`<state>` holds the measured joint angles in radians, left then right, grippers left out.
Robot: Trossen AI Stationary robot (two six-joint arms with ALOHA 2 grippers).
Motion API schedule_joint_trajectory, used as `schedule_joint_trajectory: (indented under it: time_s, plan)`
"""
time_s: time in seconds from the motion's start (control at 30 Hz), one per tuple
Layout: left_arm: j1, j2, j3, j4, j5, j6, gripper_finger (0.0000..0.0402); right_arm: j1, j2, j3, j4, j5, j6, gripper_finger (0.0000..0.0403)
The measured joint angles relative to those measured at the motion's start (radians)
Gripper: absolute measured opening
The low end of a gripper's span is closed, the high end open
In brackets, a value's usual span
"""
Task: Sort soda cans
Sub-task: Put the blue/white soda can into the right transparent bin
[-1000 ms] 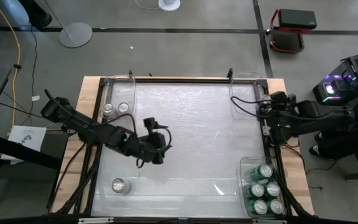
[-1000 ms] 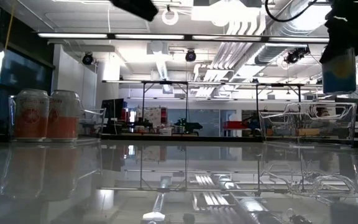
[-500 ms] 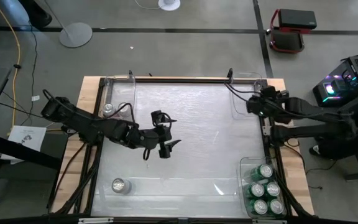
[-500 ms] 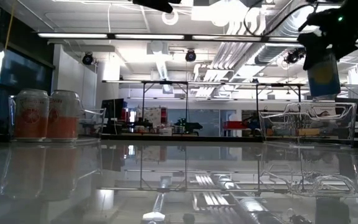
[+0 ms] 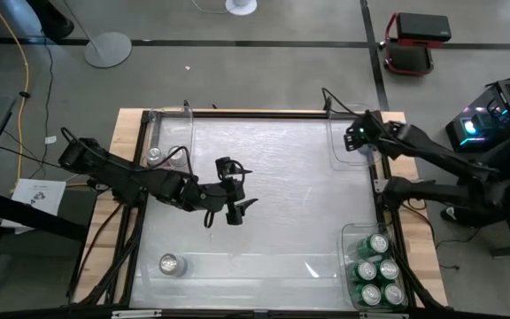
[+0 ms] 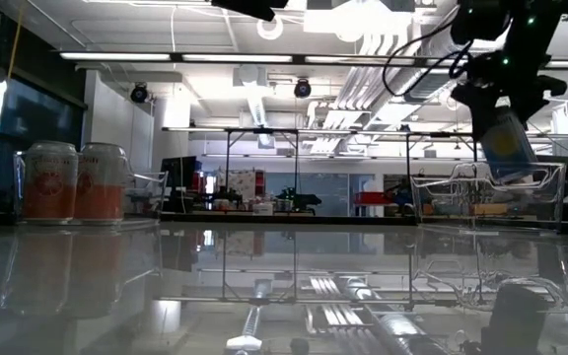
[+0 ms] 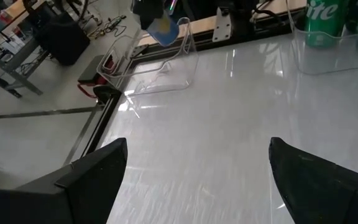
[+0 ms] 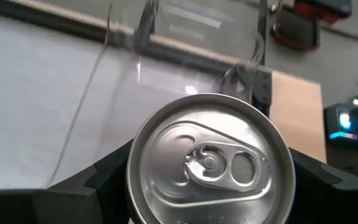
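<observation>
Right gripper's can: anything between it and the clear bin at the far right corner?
Nothing visible. The right gripper holds the can tilted in the air just above the clear bin; that bin looks empty, and the left gripper hangs open mid-table.

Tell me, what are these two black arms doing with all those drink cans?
They are sorting cans into clear plastic bins. The right gripper holds a blue-and-yellow can with a silver top above an empty clear bin at the far right corner. The left gripper hangs open over mid-table, holding nothing. Green cans fill the near right bin, two pinkish cans sit in the far left bin, and one silver-topped can waits near the front left.
</observation>
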<state>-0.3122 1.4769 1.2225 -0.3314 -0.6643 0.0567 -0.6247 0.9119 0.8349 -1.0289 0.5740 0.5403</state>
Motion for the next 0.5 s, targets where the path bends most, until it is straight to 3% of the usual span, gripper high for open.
schedule_joint_trajectory:
  time_s: [0.33,0.5]
  plan:
    - [0.000,0.000,0.000,0.000,-0.001,0.000,0.0367,-0.001,0.091,0.000,0.010,-0.024,0.034,0.0280]
    - [0.000,0.000,0.000,0.000,-0.013,0.000,0.0367,0.045,0.096,0.000,0.095,-0.020,0.047,0.0280]
